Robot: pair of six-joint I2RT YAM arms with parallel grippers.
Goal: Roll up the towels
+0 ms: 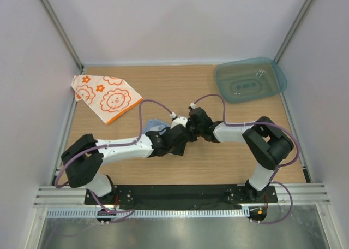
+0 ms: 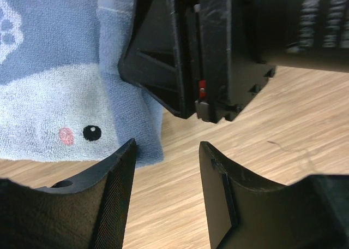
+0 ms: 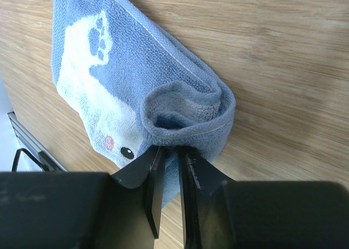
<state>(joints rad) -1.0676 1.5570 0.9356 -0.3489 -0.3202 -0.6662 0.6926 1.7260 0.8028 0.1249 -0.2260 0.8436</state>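
On my right wrist feed, the right gripper had its 2 fingers pressed almost together, pinching the curled end of the blue towel between them. That end was turned over into a loose roll just beyond the fingertips. The rest of the cloth lay flat on the table, showing a white animal print with a paw, a pink cheek and a black eye.

The left gripper stood spread, with the blue towel's near corner and bare wood between its fingers; it held nothing. The finger on the left of that view sat just beside the towel's near corner, and I could not tell whether it touched the cloth. The black body of the right gripper filled the upper part of that view.

From the top camera, both arms reached inward and met near the middle of the table, with the blue towel mostly hidden under them. The white towel, printed with orange flowers and edged in orange, lay spread at the far left corner, well apart from both grippers. A translucent teal tray sat at the far right corner.
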